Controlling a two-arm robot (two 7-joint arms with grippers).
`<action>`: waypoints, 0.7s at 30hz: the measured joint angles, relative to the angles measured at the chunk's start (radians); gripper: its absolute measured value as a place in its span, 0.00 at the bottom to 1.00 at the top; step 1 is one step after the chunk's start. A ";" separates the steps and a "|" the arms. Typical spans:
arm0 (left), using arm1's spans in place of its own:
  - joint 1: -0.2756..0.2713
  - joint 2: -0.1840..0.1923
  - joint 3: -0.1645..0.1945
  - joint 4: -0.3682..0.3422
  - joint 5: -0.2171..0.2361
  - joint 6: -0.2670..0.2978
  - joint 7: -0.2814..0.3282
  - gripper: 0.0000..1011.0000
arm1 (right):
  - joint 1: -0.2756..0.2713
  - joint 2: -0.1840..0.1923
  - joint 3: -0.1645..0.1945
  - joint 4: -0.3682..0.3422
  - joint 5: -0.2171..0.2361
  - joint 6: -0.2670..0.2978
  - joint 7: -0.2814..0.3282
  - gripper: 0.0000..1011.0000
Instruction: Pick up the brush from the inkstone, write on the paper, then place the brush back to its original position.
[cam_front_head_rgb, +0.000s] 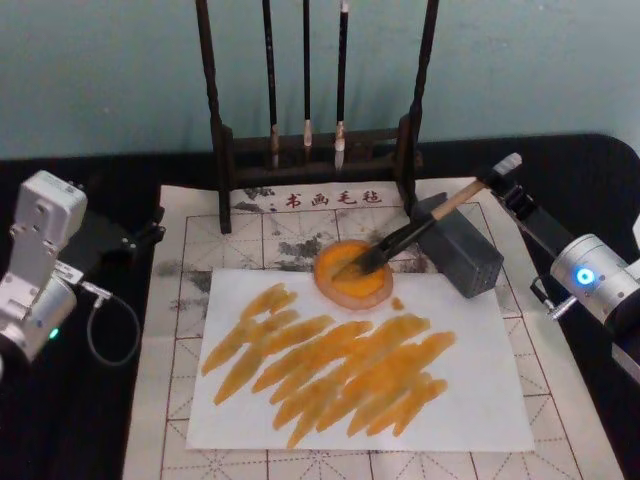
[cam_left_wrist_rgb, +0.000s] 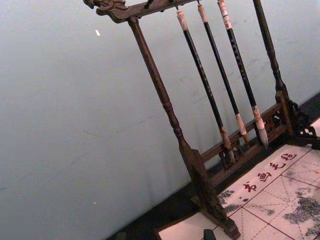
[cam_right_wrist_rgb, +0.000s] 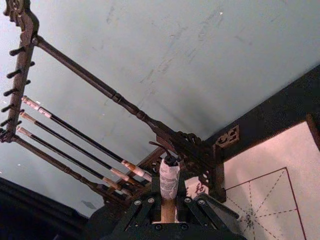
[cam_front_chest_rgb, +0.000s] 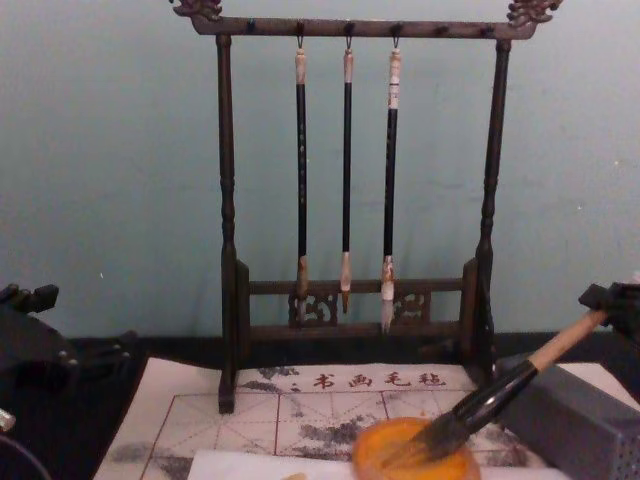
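The brush (cam_front_head_rgb: 410, 235) lies slanted, its dark bristles in a round orange dish (cam_front_head_rgb: 352, 275) and its black section across the grey inkstone (cam_front_head_rgb: 465, 255) block. My right gripper (cam_front_head_rgb: 503, 172) is at the tan handle's upper end, shut on it. In the right wrist view the taped handle end (cam_right_wrist_rgb: 168, 182) sticks out between the jaws. From the chest the brush (cam_front_chest_rgb: 500, 395) slopes down from the right gripper (cam_front_chest_rgb: 610, 300) into the dish (cam_front_chest_rgb: 415, 450). The white paper (cam_front_head_rgb: 480, 400) lies in front, covered with broad orange strokes. My left gripper (cam_front_head_rgb: 150, 228) is parked at the mat's left edge.
A dark wooden rack (cam_front_head_rgb: 310, 150) with three thin hanging brushes stands behind the dish. A grid-lined mat (cam_front_head_rgb: 190, 230) with red characters and grey stains lies under everything. A black cloth covers the table around it, and a cable loops by the left arm.
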 joint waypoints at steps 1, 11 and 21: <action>0.000 0.000 0.000 0.000 0.000 0.000 0.000 0.99 | 0.000 0.000 0.000 0.000 0.000 0.001 -0.001 0.18; 0.000 0.000 0.000 0.000 0.000 0.000 0.000 0.99 | 0.000 0.000 0.000 0.000 0.001 0.001 -0.001 0.18; 0.000 0.000 0.000 0.000 0.000 0.000 0.000 0.99 | 0.000 0.001 0.000 0.000 0.000 0.000 -0.001 0.18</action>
